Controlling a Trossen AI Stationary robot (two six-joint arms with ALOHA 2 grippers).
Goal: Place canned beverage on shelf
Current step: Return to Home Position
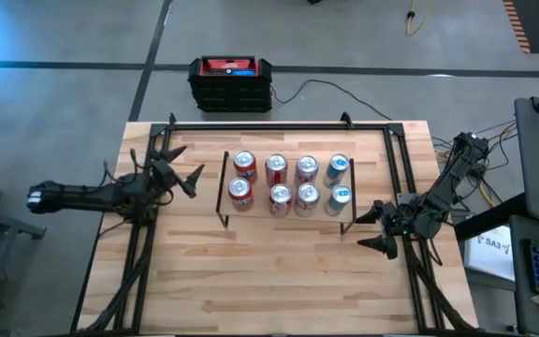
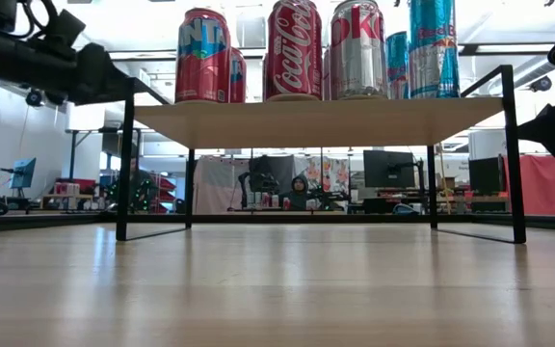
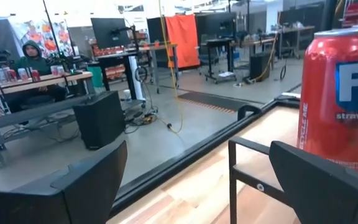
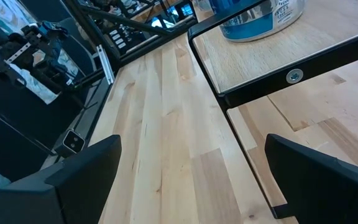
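Flanking the shelf, both end effectors gape.

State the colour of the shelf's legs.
Black; the shelf legs show best in the low view.

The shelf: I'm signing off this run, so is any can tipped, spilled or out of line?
Nothing stands out: eight cans stand upright on the shelf, two rows of four; left gripper and right gripper open beside it.
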